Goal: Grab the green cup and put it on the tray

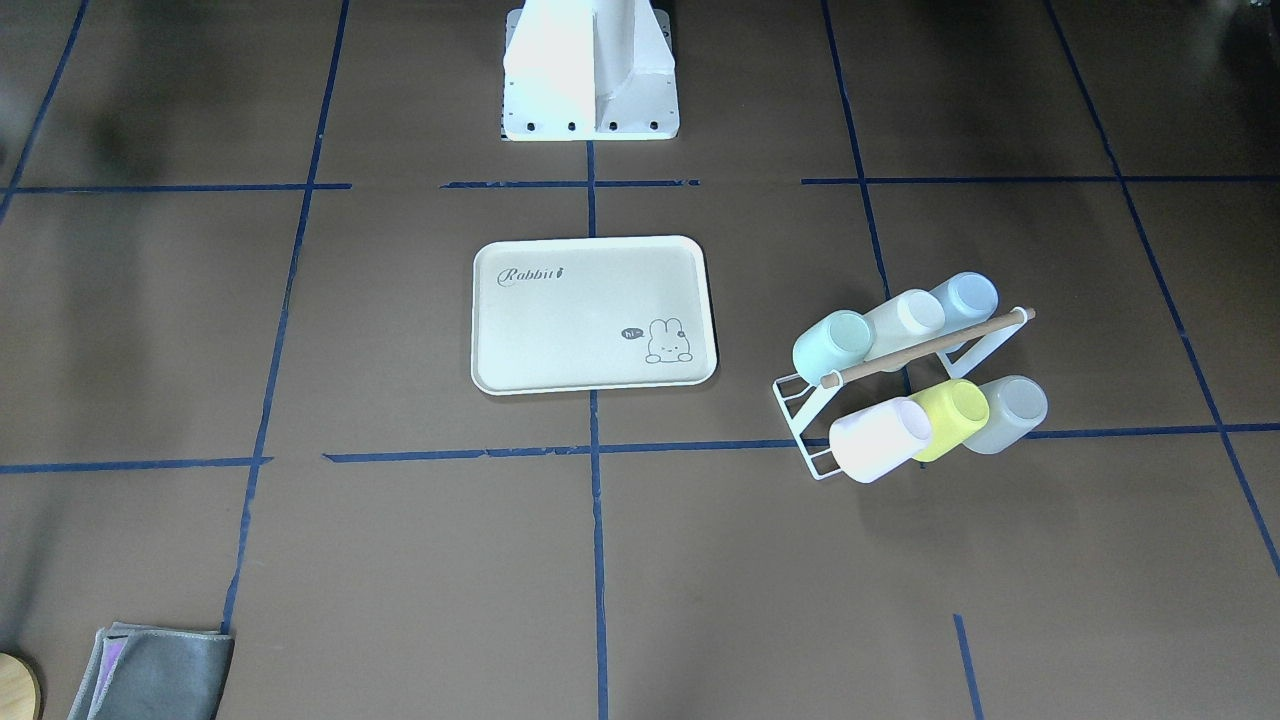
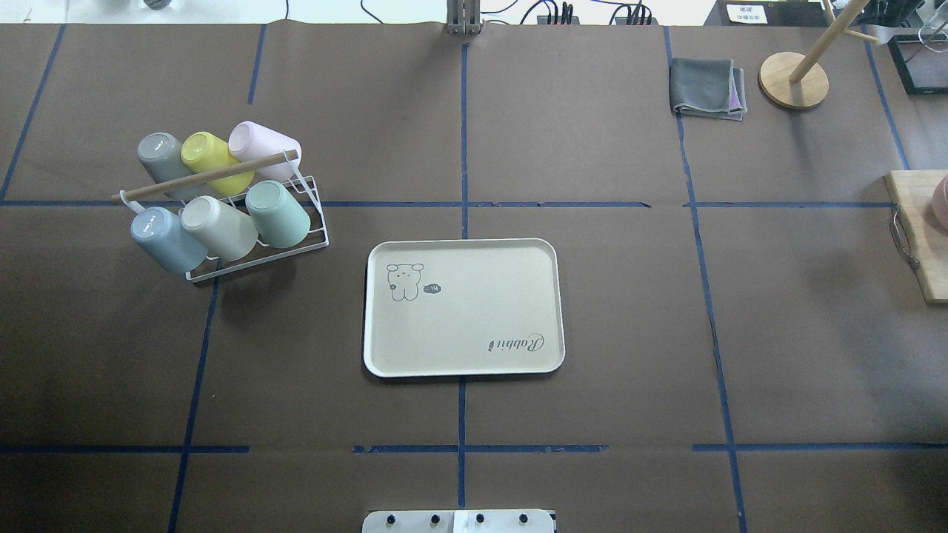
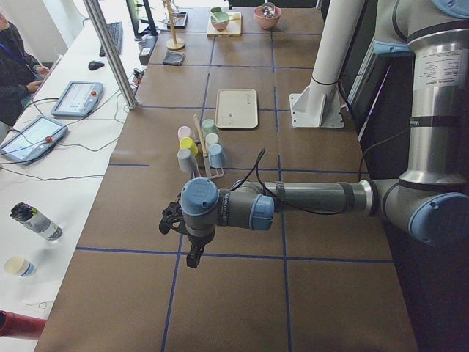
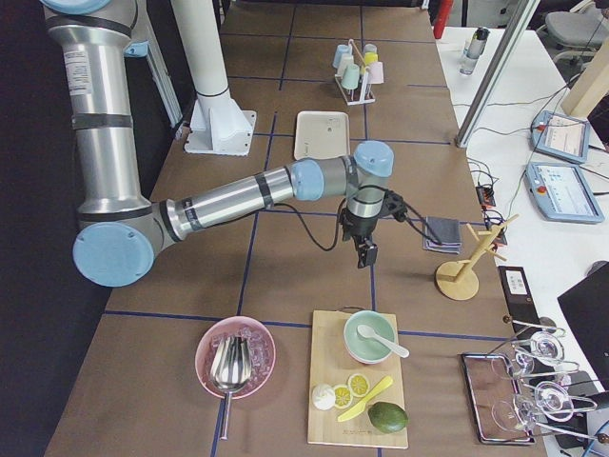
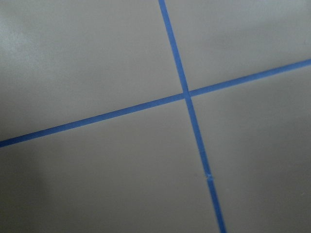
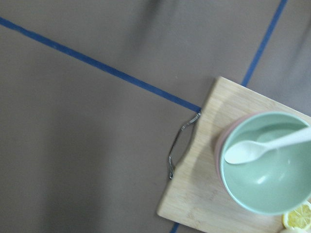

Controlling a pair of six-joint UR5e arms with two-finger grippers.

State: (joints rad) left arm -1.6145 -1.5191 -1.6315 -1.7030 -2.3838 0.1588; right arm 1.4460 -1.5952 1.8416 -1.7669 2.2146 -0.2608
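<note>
1. Two grippers show only in the side views, so we cannot tell whether either one is spread or pressed together.
2. We see the left gripper [image 3: 193, 258] pointing down over the table [image 2: 592, 333] at the end on the robot's left. It holds nothing that we can make out.
3. Its wrist camera shows only brown surface and two blue tape lines [image 5: 186, 95] that cross.
4. We see the right gripper [image 4: 365, 255] pointing down too, near the table's other end, between the tray [image 4: 322, 134] and a wooden board [image 4: 357, 390].
5. Its wrist camera looks down on a corner of that board [image 6: 204, 194]. There we see a metal handle [image 6: 180, 145] and a green bowl [image 6: 267, 179] with a white spoon [image 6: 252, 150] in it.
6. We find the green cup [image 2: 278, 213] on a white wire rack [image 2: 320, 231] with a wooden bar [image 2: 207, 176] along its top.
7. It sits tilted, base up, at the end of the rack's robot-side row, just beside a cream cup [image 2: 218, 228], with a blue cup [image 2: 167, 238] past that.
8. Of the six cups it is the one nearest the tray [image 2: 459, 318], yet apart from it.
9. We see the rack between the left gripper and the tray, and both grippers well apart from the cup.
</note>
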